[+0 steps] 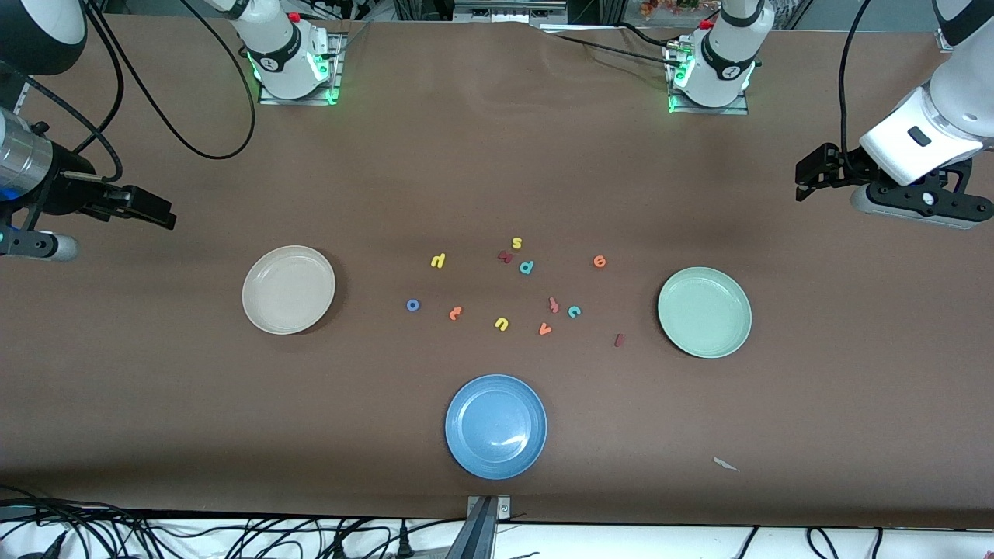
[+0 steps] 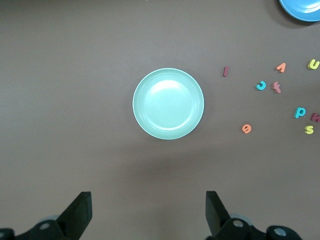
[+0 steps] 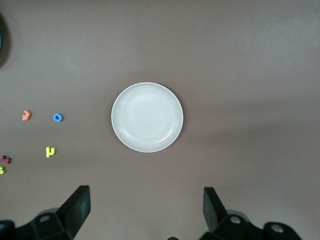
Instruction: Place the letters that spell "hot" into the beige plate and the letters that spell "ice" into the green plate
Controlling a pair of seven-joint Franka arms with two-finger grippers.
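1. The right gripper (image 1: 158, 212) hangs over the bare table at the right arm's end. Its two fingers are spread wide and hold nothing.
2. The beige plate (image 1: 289, 289) is empty. It sits between that gripper and the letters.
3. The "hot" letters lie just past the beige plate, toward the middle of the table. They are the blue "o" (image 1: 413, 305), the yellow "h" (image 1: 438, 261) and the orange "t" (image 1: 456, 313). The right arm is the closer one, so I think it should reach over the plate for them. The "o" is closest to the plate.
4. The "ice" letters lie by the green plate. They are the teal "c" (image 1: 574, 311), the orange "e" (image 1: 599, 262) and the dark red "i" (image 1: 619, 339). The "i" is a little bar whose long side points roughly at the front camera.
5. The green plate (image 1: 704, 312) is empty too.
6. The left gripper (image 1: 808, 175) hangs over the left arm's end of the table, fingers wide apart and empty. It is the closer one for "ice".
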